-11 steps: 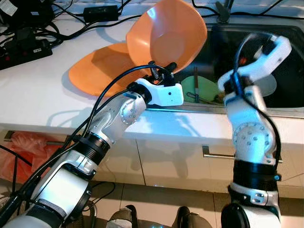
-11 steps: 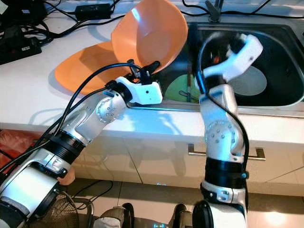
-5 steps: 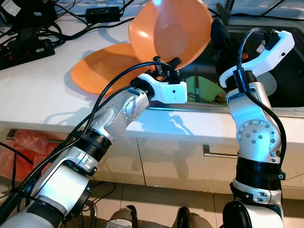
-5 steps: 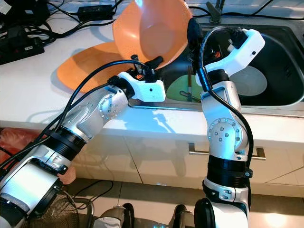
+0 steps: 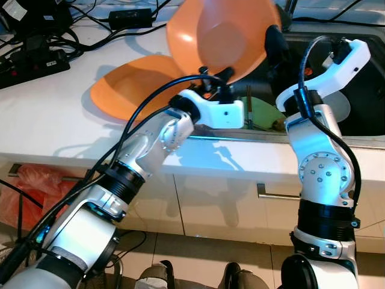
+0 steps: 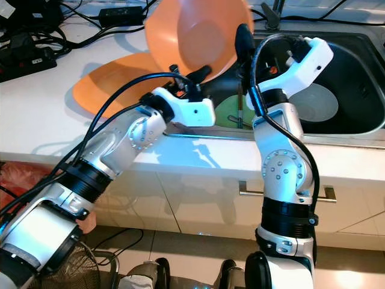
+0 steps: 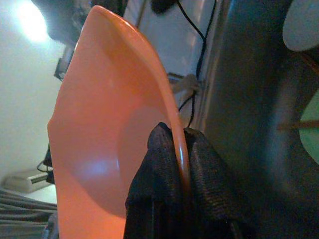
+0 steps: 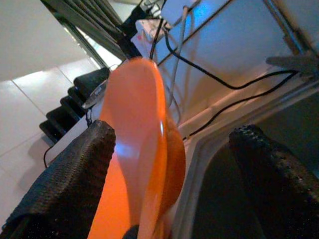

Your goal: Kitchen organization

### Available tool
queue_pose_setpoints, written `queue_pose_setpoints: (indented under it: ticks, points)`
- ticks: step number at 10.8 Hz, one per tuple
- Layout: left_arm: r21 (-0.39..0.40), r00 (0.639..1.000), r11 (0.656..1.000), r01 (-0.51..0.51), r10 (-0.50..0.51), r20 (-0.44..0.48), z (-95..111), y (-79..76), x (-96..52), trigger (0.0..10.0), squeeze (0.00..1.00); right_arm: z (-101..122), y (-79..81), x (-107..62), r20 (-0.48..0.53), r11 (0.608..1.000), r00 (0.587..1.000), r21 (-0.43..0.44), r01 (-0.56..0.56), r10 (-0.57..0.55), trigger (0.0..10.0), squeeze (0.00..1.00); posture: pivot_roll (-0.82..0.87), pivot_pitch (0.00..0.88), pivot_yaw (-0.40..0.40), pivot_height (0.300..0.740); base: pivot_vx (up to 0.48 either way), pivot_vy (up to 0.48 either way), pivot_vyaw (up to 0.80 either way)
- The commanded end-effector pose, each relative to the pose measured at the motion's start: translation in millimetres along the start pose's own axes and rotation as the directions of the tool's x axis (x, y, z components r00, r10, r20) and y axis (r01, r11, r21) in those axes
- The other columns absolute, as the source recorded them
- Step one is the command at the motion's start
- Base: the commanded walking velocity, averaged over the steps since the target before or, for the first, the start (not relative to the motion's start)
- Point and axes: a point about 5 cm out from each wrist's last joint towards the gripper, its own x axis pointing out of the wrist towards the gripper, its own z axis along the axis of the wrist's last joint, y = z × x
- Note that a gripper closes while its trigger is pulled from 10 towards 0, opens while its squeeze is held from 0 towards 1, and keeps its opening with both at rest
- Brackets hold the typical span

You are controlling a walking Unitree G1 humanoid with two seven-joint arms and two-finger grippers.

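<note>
A home kitchen. A white countertop [image 5: 54, 114] holds a sunken steel sink [image 6: 355, 72] with a faucet base [image 6: 269, 15] behind it. In the sink lie a green plate [image 6: 227, 113] and a white plate [image 6: 317, 101]. Below the countertop are white cabinet fronts with a metal handle [image 5: 277, 195]. Left of the sink, black cables and a power strip [image 5: 33, 60] lie on the countertop.

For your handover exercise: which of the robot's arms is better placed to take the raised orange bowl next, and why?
Right. The left gripper already pinches the orange bowl by its rim, while the right gripper is open, its fingers straddling the bowl's other edge above the sink.
</note>
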Motion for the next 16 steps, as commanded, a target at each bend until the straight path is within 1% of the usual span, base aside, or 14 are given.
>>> queue_pose_setpoints:
  ticks: [1,3,5,6,7,8,9,16]
  points:
    - [0.024,0.996,0.998,-0.065,0.064,0.063,12.9,14.9,5.6,10.0,0.0,-3.4,1.7,0.6,-0.017,1.0,1.0,0.003,-0.003,0.003,10.0,0.0,0.15,0.157,0.056,0.74,0.0,0.0,0.0]
    - [0.018,0.993,0.996,-0.084,0.082,0.082,18.7,16.0,6.4,10.0,0.0,-5.6,0.5,0.9,-0.023,1.0,1.0,0.011,0.004,-0.004,10.0,0.0,0.15,0.157,0.058,0.74,0.0,0.0,0.0]
    - [0.014,0.993,0.997,-0.075,0.074,0.096,21.9,13.8,5.8,10.0,0.0,-6.9,0.6,0.6,-0.022,1.0,1.0,0.017,0.006,-0.006,10.0,0.0,0.15,0.156,0.062,0.74,0.0,0.0,0.0]
    - [0.011,0.992,0.998,-0.058,0.057,0.11,24.6,10.3,5.6,10.0,0.0,-7.8,1.1,0.7,-0.021,0.999,1.0,0.033,0.007,-0.006,10.0,0.0,0.15,0.155,0.062,0.74,0.0,0.0,0.0]
    - [0.009,0.992,0.999,-0.05,0.049,0.116,26.0,8.5,5.5,10.0,0.0,-8.2,1.5,0.6,-0.021,0.999,1.0,0.041,0.005,-0.004,7.5,0.0,0.15,0.157,0.063,0.74,0.0,0.0,0.0]
    - [0.007,0.992,0.999,-0.033,0.032,0.121,26.8,4.8,5.0,10.0,0.0,-8.3,1.8,0.6,-0.017,0.999,1.0,0.047,0.004,-0.003,3.2,0.0,0.15,0.158,0.063,0.74,0.0,0.0,0.0]
    - [0.007,0.992,1.0,-0.013,0.012,0.124,27.0,0.6,3.8,10.0,0.0,-7.1,2.0,0.7,-0.009,0.999,1.0,0.049,0.003,-0.003,0.0,0.0,0.15,0.159,0.064,0.74,0.0,0.0,0.0]
    - [0.027,0.993,0.999,0.039,-0.042,0.112,21.2,-9.3,-3.8,10.0,0.0,-2.7,-0.6,1.4,0.008,0.998,1.0,0.059,0.009,-0.01,0.0,0.0,0.15,0.156,0.066,0.74,0.0,0.0,0.0]
